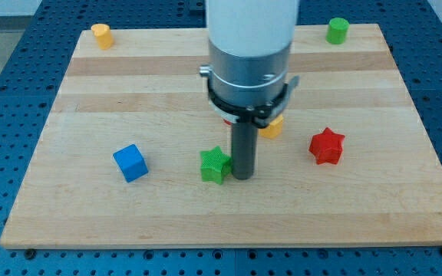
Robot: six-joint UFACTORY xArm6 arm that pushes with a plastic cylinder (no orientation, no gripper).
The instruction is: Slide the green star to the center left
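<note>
The rod's tip sits just right of the green star, seemingly touching it, on the wooden board; there's no hand to open or close.

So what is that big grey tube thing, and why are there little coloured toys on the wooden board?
That big grey tube is a robot arm, seen by one camera looking down at the board. It has no hand and holds nothing. It ends in a dark rod, and my tip slides along the wooden board to push blocks.

Right now my tip sits just at the view's right of the green star block, ready to nudge it leftward. Also on the board: a blue cube, a red star block, a yellow block and a green round block near the top corners, and another yellow block peeking from behind the arm.
</note>
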